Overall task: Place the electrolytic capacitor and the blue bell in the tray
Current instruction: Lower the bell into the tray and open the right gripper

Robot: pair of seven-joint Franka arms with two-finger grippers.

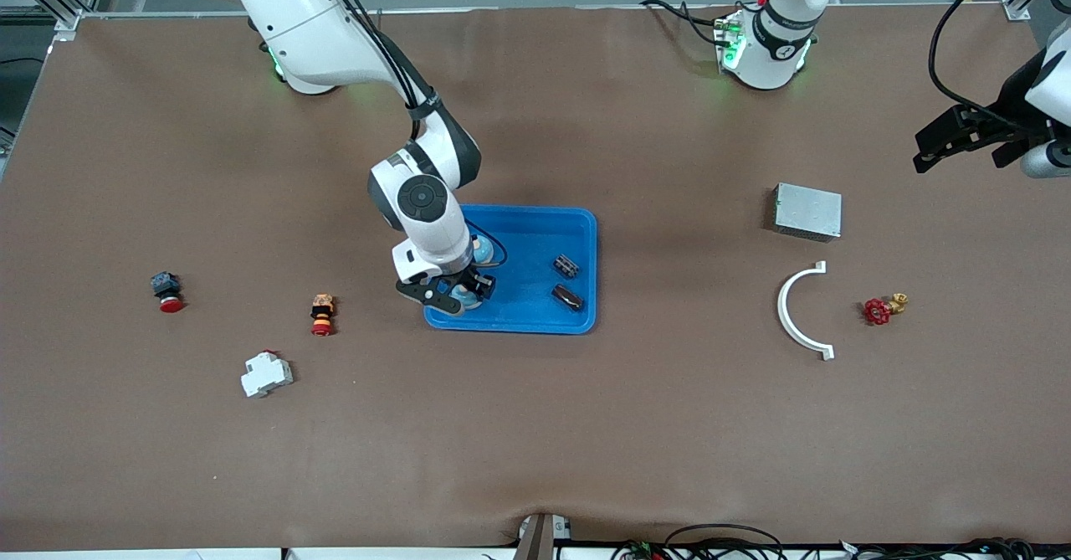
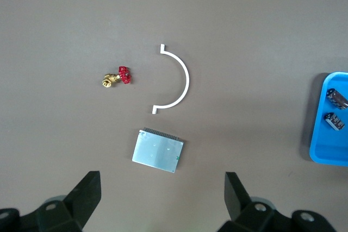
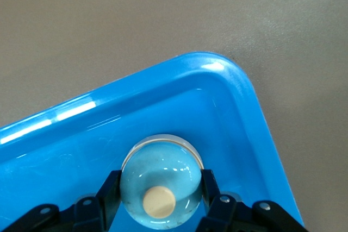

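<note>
The bright-blue tray (image 1: 535,213) lies mid-table. My right gripper (image 1: 456,292) is down in the tray's corner nearest the front camera, at the right arm's end. It is shut on a light-blue bell (image 1: 465,297). In the right wrist view the fingers (image 3: 109,188) press both sides of the bell (image 3: 163,167) just inside the tray's rim (image 3: 228,74). A second blue bell (image 1: 483,250) and two dark electrolytic capacitors (image 1: 566,265) (image 1: 568,296) lie in the tray. My left gripper (image 1: 945,146) waits open and empty, high over the left arm's end of the table.
Toward the left arm's end lie a grey metal box (image 1: 807,211), a white curved piece (image 1: 820,268) and a red-handled valve (image 1: 878,310). Toward the right arm's end lie a red push button (image 1: 167,292), an orange-and-red button (image 1: 322,313) and a white breaker (image 1: 266,373).
</note>
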